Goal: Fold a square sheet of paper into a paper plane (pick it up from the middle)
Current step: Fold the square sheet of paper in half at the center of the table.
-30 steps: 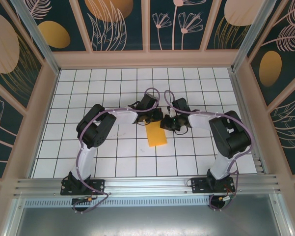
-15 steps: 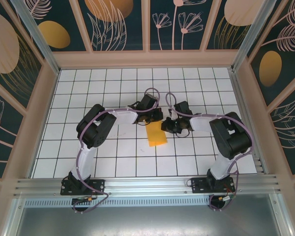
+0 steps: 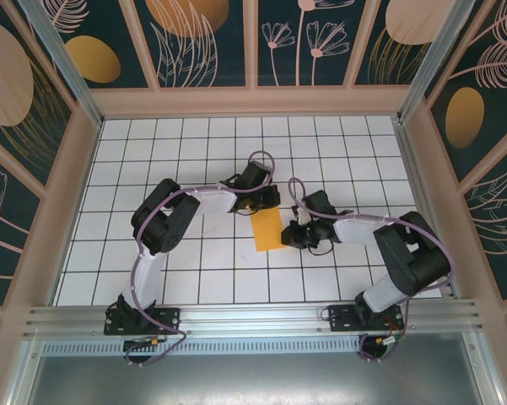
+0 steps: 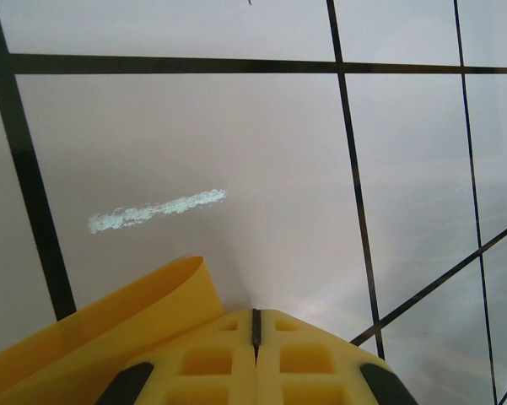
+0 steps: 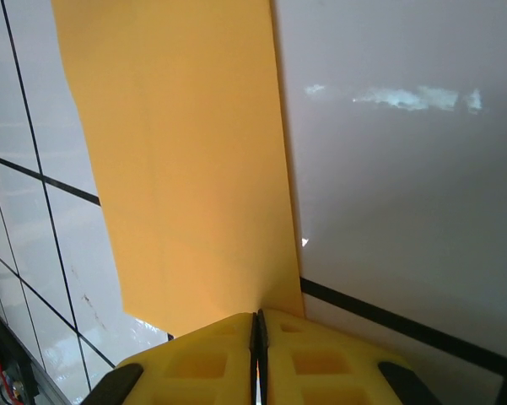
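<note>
Pincers, left closed, right slightly open: right pincer (image 3: 292, 234), at right edge of paper (image 3: 268, 229), has been drawn toward near edge of desk (image 3: 194, 278); left pincer (image 3: 261, 201) kept at far end. Half-fold judged being creased.

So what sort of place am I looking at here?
Probably a robot test booth rather than a home: robot arms bolted to a metal rail, a white gridded table, and decorated panels walling it in.
</note>
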